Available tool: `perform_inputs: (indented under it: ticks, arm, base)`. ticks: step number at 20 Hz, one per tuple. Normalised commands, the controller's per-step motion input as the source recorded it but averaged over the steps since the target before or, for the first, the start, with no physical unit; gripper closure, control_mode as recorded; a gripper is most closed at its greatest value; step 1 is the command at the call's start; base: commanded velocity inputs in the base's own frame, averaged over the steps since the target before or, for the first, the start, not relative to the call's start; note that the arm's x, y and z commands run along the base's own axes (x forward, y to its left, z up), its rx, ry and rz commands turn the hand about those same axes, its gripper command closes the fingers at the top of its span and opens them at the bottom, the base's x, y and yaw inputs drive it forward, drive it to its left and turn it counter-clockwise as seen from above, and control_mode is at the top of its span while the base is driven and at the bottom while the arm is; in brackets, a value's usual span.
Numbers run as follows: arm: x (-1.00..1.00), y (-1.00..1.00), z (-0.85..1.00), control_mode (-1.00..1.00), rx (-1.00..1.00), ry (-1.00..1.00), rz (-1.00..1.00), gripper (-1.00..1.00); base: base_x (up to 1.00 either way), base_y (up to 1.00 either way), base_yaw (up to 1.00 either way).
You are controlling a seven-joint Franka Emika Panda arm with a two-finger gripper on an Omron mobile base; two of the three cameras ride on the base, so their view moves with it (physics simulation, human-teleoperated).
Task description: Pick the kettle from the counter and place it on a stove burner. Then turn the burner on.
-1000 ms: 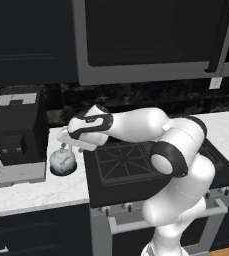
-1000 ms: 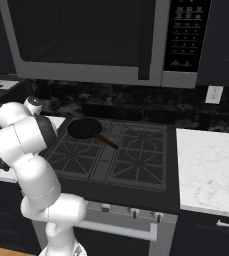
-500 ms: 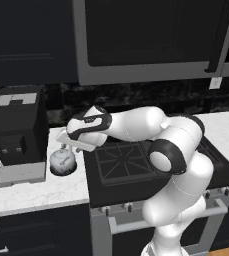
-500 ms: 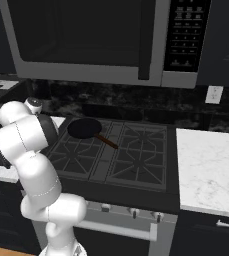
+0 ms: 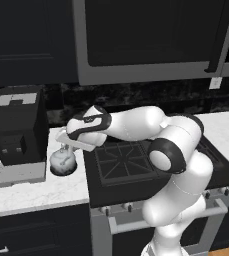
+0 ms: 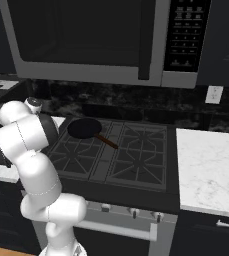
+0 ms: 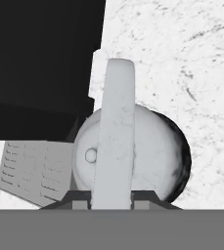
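Now the end effector (image 5: pixel 65 148) sits directly over the kettle (image 5: pixel 62 162), and its fingers have drawn together onto the arched handle (image 7: pixel 114 132) over the last second; a moment ago they stood wide apart in the same spot. In the hand view the handle runs straight up from between the two tips, so they look clamped on it, though the contact itself lies at the very bottom edge and is hard to read. The arm has barely shifted while this happened, only the fingers.

The kettle rests on the worktop (image 5: pixel 46 187), just right of the coffee machine (image 5: pixel 17 131) and its grey tray (image 5: pixel 21 173), and just left of the stove edge. It is upright and not yet lifted.

That means the grasp step looks done, and what follows should be a lift clear of the worktop and a carry to the right. The near left burner (image 5: pixel 123 161) is bare and closest. A pan (image 6: pixel 85 128) occupies the far left burner in the right base view, so that one is best avoided. With a thin handle held from above, the kettle may swing as it travels.
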Motion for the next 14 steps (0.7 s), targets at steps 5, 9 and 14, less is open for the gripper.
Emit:
perform_inputs:
  ticks: [5,9,14]
  arm:
    - [0.0,0.0,0.0,-1.0,0.0,0.0,0.0,1.0]
    - [-0.19,-0.05,0.19,-1.0,0.0,-0.03,0.0,1.0]
    - [-0.27,-0.27,0.39,-1.0,0.0,-0.05,0.0,1.0]
  base:
    - [0.0,0.0,0.0]
    - [0.0,0.0,0.0]
    - [0.0,0.0,0.0]
